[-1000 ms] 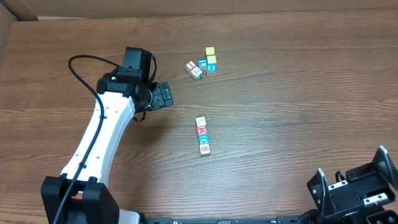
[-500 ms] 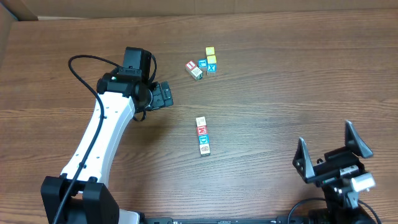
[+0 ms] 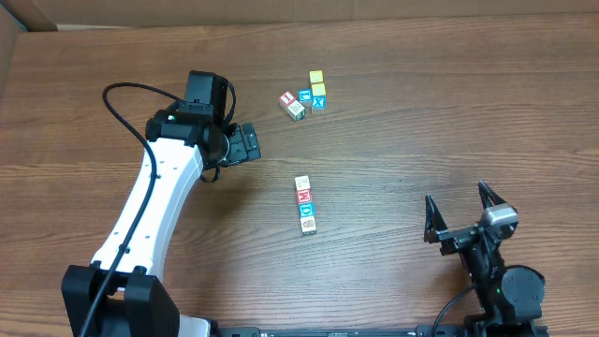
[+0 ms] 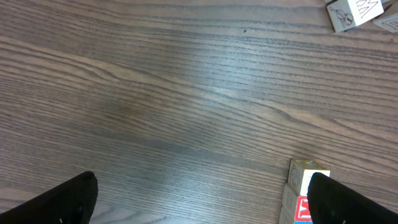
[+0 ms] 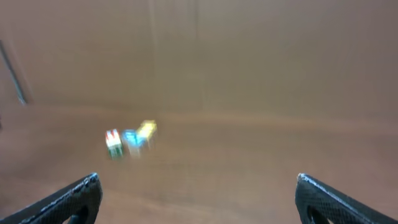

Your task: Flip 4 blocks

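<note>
Your left gripper [image 3: 245,145] has its two fingers spread wide apart, and nothing is between them. It hangs well above the table [image 3: 421,112] and points to the right in the overhead view. The row of four blocks [image 3: 305,205] lies near it, a little to the right and closer to the robot's base. The gripper does not touch the row.

The four blocks sit in a line, each one touching the next. The cream block [image 3: 302,183] is at the far end, then the red block [image 3: 303,195], then the blue block [image 3: 306,211], and the tan block [image 3: 309,226] is at the near end. In the left wrist view, the cream block shows just beside one of the dark fingertips [image 4: 348,202] at the bottom of the picture.

Your right gripper [image 3: 459,211] also has its fingers spread wide, and it holds nothing. It is well apart from the row, off to the right of it. The right wrist view is blurry. You can see small red, blue and yellow spots far ahead, but you cannot tell which cubes they are.

Farther out, a bunch of other cubes [image 3: 307,95] sits on the far part of the table, apart from both grippers.
</note>
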`<state>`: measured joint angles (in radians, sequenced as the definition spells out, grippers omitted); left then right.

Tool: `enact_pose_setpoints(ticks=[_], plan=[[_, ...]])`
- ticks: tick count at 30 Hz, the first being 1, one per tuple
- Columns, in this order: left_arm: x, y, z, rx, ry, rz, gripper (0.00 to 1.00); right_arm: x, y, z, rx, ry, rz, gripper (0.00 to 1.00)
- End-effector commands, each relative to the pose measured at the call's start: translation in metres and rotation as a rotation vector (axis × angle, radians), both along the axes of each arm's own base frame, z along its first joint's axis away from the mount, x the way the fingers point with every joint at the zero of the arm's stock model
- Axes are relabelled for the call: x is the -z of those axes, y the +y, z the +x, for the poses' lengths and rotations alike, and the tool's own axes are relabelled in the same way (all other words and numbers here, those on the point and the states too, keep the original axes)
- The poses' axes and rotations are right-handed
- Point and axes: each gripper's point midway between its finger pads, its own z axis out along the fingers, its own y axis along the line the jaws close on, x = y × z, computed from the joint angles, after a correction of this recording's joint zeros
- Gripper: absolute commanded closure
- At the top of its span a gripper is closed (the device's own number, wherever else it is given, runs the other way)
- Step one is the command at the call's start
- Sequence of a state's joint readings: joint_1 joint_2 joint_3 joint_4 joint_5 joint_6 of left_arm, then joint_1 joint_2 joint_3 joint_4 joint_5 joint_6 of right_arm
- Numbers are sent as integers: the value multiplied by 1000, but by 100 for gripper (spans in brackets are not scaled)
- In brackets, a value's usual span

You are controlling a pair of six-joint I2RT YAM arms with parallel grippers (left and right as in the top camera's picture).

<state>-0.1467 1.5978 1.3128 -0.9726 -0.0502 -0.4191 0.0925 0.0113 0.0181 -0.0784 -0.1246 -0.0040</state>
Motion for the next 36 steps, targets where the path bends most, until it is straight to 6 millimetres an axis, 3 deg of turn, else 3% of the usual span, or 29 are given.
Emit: enact_pose_setpoints(ticks=[1,36], plan=[[-7,2,5,-20,-22,3,0,4,-15,3,90,6,-7,0],[-7,2,5,-20,-22,3,0,4,-17,3,101,-2,-48,0]])
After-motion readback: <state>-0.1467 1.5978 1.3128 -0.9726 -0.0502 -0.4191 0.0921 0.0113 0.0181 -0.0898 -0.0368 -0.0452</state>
